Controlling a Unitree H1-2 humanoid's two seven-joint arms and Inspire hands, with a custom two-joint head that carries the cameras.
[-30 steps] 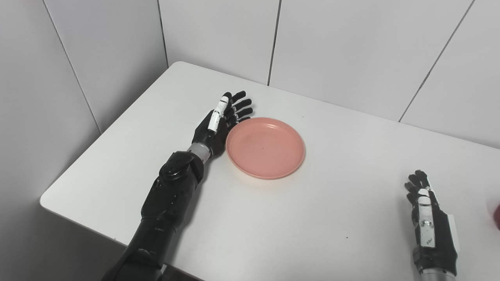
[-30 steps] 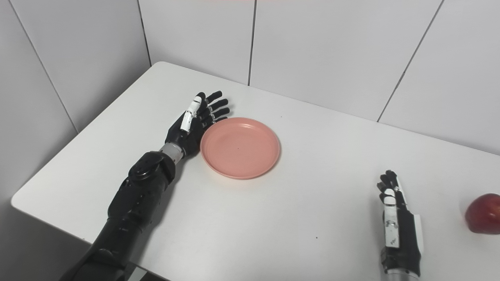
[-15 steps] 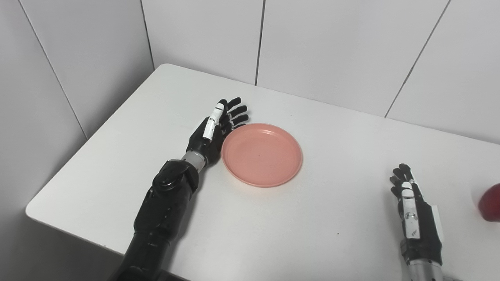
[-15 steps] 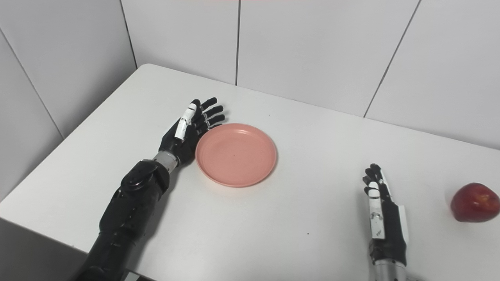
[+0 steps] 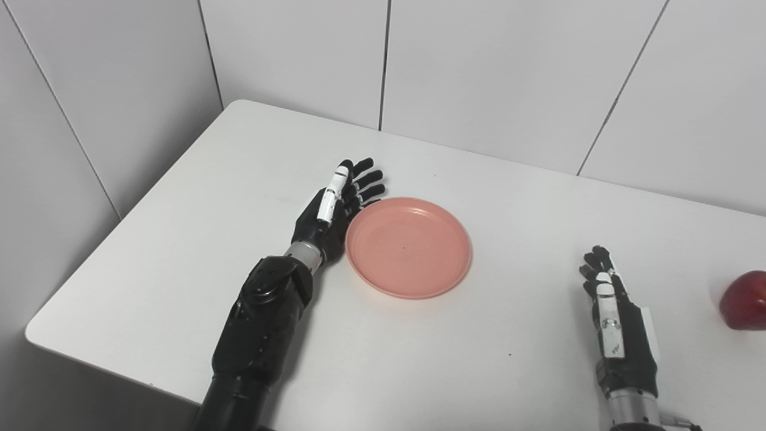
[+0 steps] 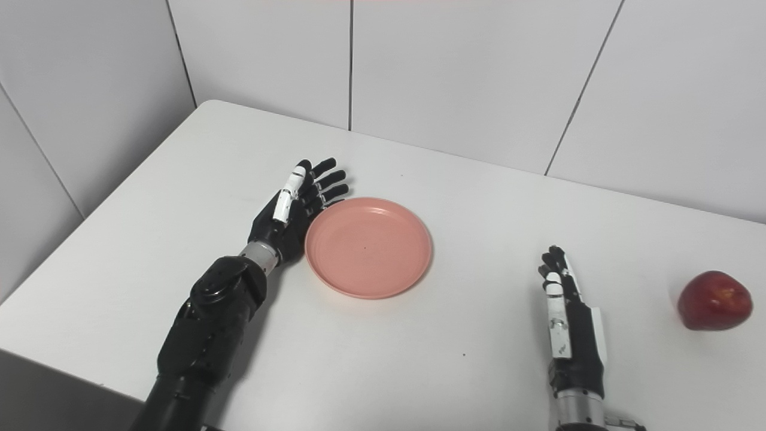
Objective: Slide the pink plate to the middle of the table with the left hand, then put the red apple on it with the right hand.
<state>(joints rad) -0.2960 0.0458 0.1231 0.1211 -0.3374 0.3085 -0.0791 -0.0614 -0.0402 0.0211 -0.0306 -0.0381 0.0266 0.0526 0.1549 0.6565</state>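
The pink plate (image 5: 409,248) is flanked at 9 o'clock by the left hand (image 5: 335,206), fingers spread, empty; overshoot risked if pushed unevenly; right hand (image 5: 619,323) extended flat, empty.

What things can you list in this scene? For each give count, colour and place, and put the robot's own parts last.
plate: one, pink, empty, left of the table's middle.
apple: one, red, near the table's right edge.
table: one, white, set against the walls.
wall panels: pale grey, behind and to the left.
left hand: one, black and white, open, against the plate's left rim.
right hand: one, black and white, open, between plate and apple, holding nothing.
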